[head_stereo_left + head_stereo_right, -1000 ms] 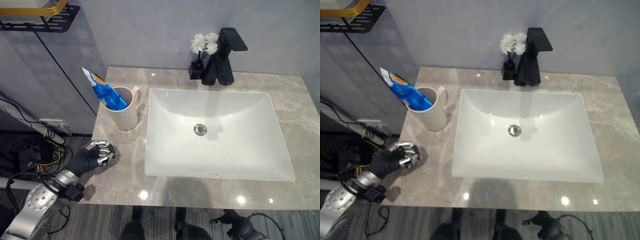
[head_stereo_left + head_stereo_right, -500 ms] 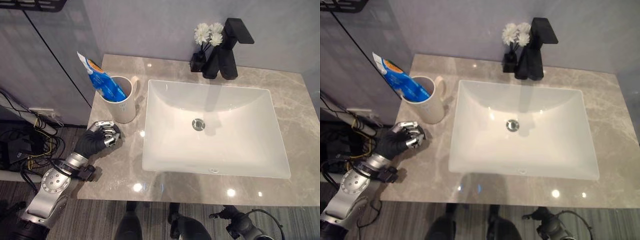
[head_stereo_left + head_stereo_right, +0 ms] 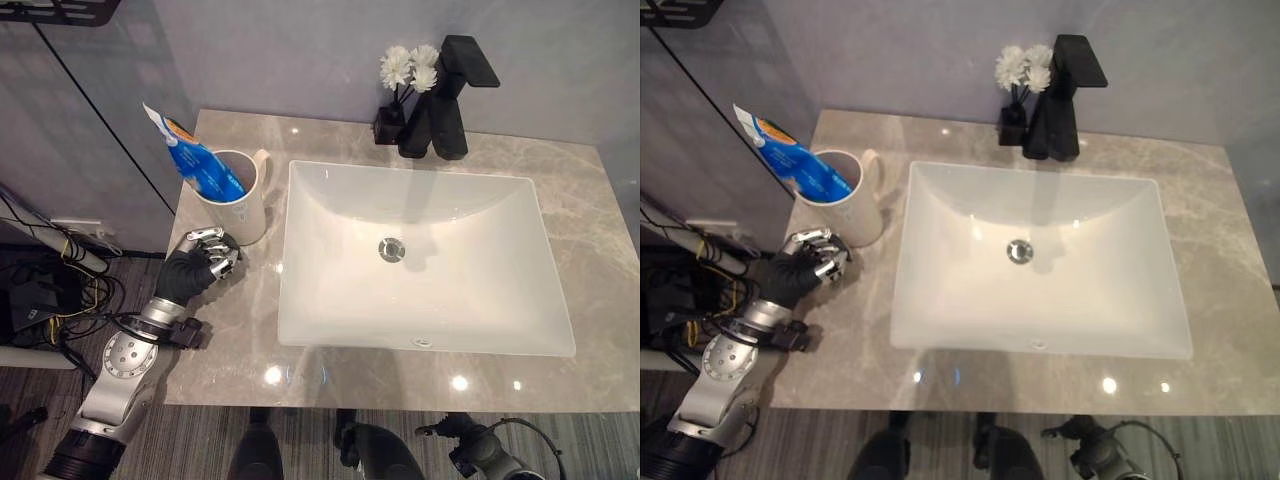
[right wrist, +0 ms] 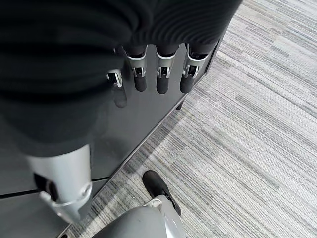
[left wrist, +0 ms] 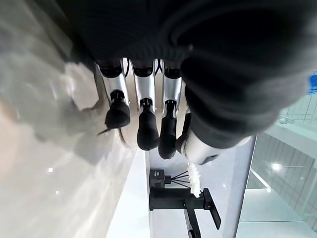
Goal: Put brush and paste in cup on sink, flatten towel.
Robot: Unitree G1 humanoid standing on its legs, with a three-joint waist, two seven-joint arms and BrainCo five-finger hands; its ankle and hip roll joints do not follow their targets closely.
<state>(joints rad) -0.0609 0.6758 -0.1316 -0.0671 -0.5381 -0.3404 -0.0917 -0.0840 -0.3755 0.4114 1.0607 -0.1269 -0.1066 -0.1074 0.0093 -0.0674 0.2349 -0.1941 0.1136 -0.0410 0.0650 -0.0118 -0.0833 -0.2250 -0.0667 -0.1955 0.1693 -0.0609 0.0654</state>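
A cream cup with a handle stands on the grey stone counter, left of the white sink. A blue toothpaste tube leans out of the cup toward the left. My left hand rests on the counter just in front of the cup's base, its fingers curled and holding nothing. My right hand hangs low beside a dark cabinet above the striped floor, its fingers relaxed and empty.
A black faucet stands behind the sink, with a small black vase of white flowers to its left. A black wall shelf hangs at the upper left. The counter's left edge runs close by my left hand.
The camera has shifted. My left hand has moved up across the counter to the cup's base, its fingers still curled.
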